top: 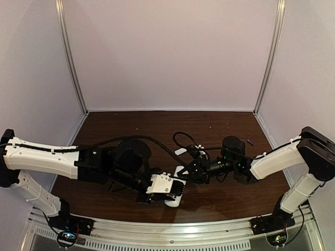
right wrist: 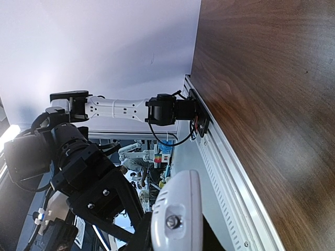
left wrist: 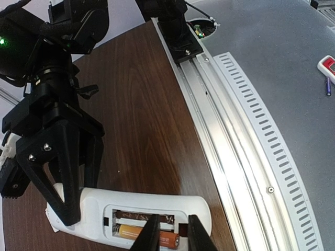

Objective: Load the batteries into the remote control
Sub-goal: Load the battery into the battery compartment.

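Observation:
The white remote control (left wrist: pixel 157 201) is held up well above the table, with its battery bay open. One orange battery (left wrist: pixel 131 231) lies in the bay's near slot; the far slot holds a dark battery. No other battery shows. My left gripper (left wrist: pixel 175 238) hovers over the bay, its jaws a narrow gap apart above the battery's near end. My right gripper (left wrist: pixel 78 201) is shut on the remote's far end, which also shows in the right wrist view (right wrist: pixel 178 209). From above, both grippers (top: pixel 175 192) (top: pixel 184 175) meet at the remote (top: pixel 174 202).
A small loose white piece (top: pixel 180 151) lies on the brown table behind the grippers. A tiny purple object (top: pixel 250 141) lies at the far right. The aluminium base rail (left wrist: pixel 209 115) runs along the table's front edge.

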You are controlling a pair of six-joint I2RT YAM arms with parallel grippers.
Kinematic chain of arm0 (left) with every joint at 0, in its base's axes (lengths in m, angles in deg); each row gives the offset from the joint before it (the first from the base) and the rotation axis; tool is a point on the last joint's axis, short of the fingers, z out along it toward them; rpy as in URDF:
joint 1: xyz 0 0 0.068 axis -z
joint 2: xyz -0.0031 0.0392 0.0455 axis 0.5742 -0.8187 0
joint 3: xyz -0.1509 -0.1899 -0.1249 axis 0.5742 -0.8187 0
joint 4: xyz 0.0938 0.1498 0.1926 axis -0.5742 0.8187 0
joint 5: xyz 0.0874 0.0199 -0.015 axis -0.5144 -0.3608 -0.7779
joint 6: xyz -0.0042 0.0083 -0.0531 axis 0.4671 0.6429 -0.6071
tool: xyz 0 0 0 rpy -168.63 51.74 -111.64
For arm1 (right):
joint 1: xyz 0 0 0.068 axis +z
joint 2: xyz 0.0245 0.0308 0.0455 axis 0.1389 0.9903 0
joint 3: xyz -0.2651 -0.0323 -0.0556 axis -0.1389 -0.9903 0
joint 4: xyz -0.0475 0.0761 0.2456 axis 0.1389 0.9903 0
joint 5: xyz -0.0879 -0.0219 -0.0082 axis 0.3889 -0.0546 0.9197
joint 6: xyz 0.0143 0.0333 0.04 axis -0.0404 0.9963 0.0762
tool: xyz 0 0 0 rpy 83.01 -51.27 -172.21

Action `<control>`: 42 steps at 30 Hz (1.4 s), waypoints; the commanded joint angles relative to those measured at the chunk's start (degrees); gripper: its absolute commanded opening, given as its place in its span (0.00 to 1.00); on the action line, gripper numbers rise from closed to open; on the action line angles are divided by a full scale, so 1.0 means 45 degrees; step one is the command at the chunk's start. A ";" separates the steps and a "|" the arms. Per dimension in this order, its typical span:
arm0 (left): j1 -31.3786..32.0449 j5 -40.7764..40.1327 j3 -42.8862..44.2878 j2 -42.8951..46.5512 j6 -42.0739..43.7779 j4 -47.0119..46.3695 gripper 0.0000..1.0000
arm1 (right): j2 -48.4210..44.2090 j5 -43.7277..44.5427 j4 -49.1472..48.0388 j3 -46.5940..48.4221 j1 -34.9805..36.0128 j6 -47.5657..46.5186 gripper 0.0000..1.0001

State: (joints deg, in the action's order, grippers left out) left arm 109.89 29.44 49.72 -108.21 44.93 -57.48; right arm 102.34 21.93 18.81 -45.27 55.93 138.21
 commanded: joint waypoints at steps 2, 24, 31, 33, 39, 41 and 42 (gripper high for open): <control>-0.0015 -0.0153 -0.0126 -0.0076 0.0056 -0.0771 0.20 | 0.0155 -0.0272 -0.0892 0.0334 0.0142 0.0249 0.00; -0.1480 0.1608 -0.0996 0.0152 -0.0441 -0.1407 0.10 | -0.0039 -0.0660 -0.2021 0.0593 0.0536 0.0755 0.00; -0.1926 0.1920 -0.1372 0.0048 -0.0618 -0.1328 0.06 | -0.0399 -0.0774 -0.2266 0.0691 0.0557 0.0760 0.00; -0.1958 0.1918 -0.1358 -0.0038 -0.0599 -0.1109 0.05 | -0.0466 -0.0795 -0.2339 0.0696 0.0558 0.0810 0.00; -0.2004 0.1743 -0.1422 0.0063 -0.0723 -0.0854 0.04 | -0.0540 -0.0735 -0.2384 0.0656 0.0558 0.0817 0.00; -0.2004 0.1693 -0.1290 0.0277 -0.0773 -0.0872 0.04 | -0.0546 -0.0568 -0.1719 0.0650 0.0557 0.0422 0.00; -0.2002 0.1708 -0.1164 0.0468 -0.0857 -0.0899 0.05 | -0.0535 -0.0449 -0.1347 0.0638 0.0557 0.0165 0.00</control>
State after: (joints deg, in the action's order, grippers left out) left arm 101.83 39.97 45.13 -107.49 42.35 -65.96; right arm 102.80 22.04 14.65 -44.44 57.55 140.55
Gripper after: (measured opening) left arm 0.039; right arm 0.215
